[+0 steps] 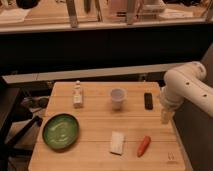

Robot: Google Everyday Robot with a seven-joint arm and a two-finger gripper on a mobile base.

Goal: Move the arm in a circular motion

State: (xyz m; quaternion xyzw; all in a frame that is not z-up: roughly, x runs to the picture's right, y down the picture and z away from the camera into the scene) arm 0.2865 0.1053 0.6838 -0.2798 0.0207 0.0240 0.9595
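The arm [186, 82] is large, glossy white, with thick rounded segments and small dark dots. It enters from the right edge and bends down over the right side of the wooden table [95, 125]. Its narrow pale yellowish tip, the gripper [165, 116], hangs above the table's right edge, to the right of a small black object [148, 100] and above right of a carrot [143, 145]. It holds nothing that I can see.
On the table stand a white bottle [78, 95], a translucent cup [118, 98], a green plate [60, 131] and a white block [117, 142]. A dark chair [10, 120] stands at the left. A counter with a ledge runs behind.
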